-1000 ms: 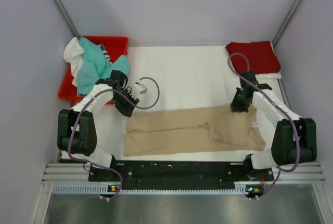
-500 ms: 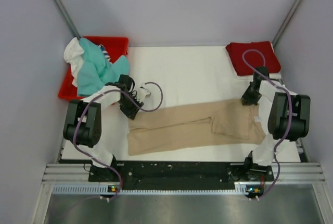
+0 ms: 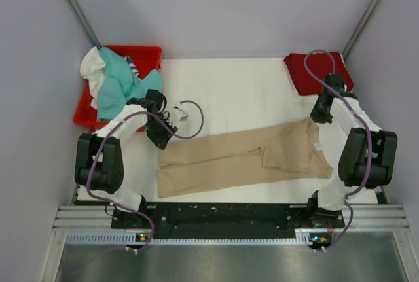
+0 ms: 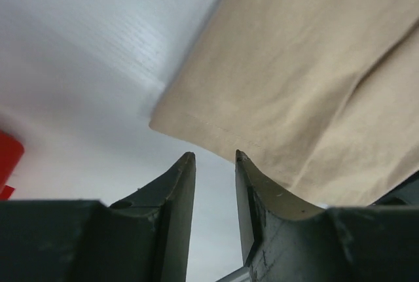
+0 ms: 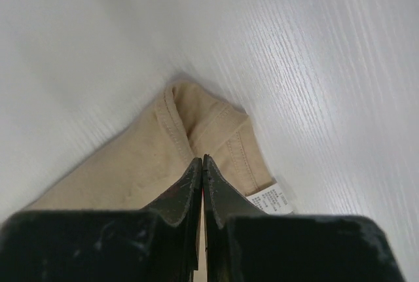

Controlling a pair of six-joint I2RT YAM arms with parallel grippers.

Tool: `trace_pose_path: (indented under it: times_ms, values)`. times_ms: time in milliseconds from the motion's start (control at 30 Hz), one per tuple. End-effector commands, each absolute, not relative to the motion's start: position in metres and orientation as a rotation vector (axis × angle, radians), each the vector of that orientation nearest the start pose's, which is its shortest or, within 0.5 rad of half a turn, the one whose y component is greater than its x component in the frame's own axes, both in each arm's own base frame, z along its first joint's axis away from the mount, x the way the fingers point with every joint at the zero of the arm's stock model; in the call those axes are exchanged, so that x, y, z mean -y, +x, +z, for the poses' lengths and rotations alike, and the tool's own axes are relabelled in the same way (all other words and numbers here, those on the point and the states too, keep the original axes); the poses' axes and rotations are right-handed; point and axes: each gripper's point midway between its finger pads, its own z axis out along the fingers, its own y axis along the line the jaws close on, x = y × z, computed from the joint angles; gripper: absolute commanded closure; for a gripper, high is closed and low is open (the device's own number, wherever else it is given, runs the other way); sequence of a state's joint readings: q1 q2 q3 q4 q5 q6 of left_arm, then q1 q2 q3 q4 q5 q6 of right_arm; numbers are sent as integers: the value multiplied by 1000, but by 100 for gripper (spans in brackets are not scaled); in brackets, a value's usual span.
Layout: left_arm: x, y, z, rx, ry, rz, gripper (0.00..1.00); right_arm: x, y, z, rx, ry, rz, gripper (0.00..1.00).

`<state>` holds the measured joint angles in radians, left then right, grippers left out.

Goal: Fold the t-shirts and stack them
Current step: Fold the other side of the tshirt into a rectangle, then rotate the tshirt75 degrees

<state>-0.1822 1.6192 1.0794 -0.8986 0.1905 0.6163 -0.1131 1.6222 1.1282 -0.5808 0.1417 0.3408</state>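
Tan-beige soft t-shirt (image 3: pixel 249 158) lay stretched across the near half of the white table (image 3: pixel 236 92). Right gripper (image 5: pixel 202 161) was pinched tight on its collar; left gripper (image 4: pixel 213 164) stood slightly parted at the hem, holding nothing.

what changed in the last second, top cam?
The right gripper, fingers shut on the tan t-shirt, pulled away from the bases toward the dark red t-shirt, dragging that end so the shirt now lies slanted. The left gripper, open at the other end, barely moved; dark red t-shirt unchanged.
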Motion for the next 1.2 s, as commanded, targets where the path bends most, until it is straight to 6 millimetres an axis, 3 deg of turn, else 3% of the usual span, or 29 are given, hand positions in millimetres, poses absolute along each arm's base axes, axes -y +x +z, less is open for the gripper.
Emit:
trace_pose_path:
  times_ms: [0,100,300,400,500,633,733,800,867,967,1067,1167]
  values:
    - [94,241,76,-2603,1356,-383,66,53,360,89,-2529,611,-131,100]
    - [92,225,52,-2614,1476,-338,69,46,362,74,-2575,601,-90,100]
    - [48,215,0,-2758,1531,-44,70,25,376,38,-2688,497,-7,100]
    - [38,194,-14,-2815,1574,-41,72,-12,381,20,-2763,324,1,100]
    - [30,172,-19,-2841,1614,-56,70,-32,392,6,-2805,271,-11,100]
    - [22,154,-15,-2846,1631,-64,68,-67,431,-1,-2834,276,142,100]
    - [43,153,5,-2782,1585,-286,66,-90,472,-1,-2839,248,174,100]
    - [70,156,33,-2668,1549,-498,64,-119,503,8,-2805,227,297,100]
    - [89,157,61,-2562,1538,-629,62,-141,535,29,-2732,223,374,100]
    - [95,165,88,-2480,1529,-620,61,-146,564,68,-2609,258,395,100]
    - [84,183,88,-2506,1494,-467,62,-141,572,123,-2493,195,376,100]
    - [68,217,74,-2558,1403,-255,63,-126,556,166,-2437,147,305,100]
